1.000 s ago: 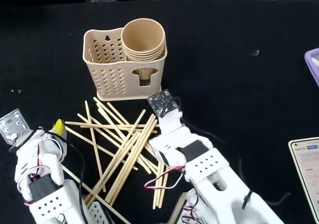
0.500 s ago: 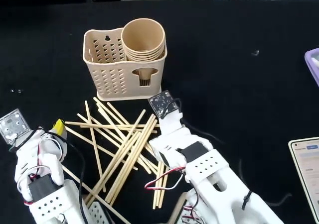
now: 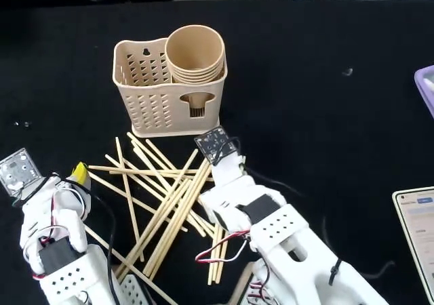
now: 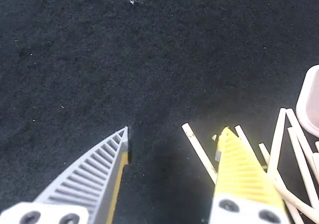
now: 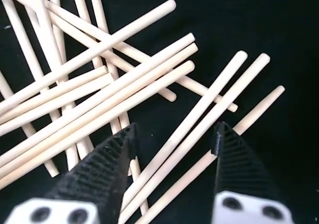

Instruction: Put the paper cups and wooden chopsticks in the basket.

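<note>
Cups part is looking done: the stack of tan paper cups (image 3: 194,51) is sitting in one compartment of the beige perforated plastic basket (image 3: 146,102), so I'd say we're now working on the sticks. The pale wooden chopsticks (image 3: 169,196) are all lying in a criss-crossed heap on the black cloth table (image 3: 305,115), just in front of the basket, none inside yet.

The right gripper (image 5: 174,129) is hanging low over the heap with its black jaws spread apart, straddling a couple of sticks. Next move is probably calling for dropping down and pinching just those without dragging the neighbours along.

The left gripper (image 4: 174,130) is sitting with its jaws apart too, holding nothing, at the heap's edge.

Writing-wise, the white-framed phone screen (image 3: 417,230) is showing text, but it's too small to read.
</note>
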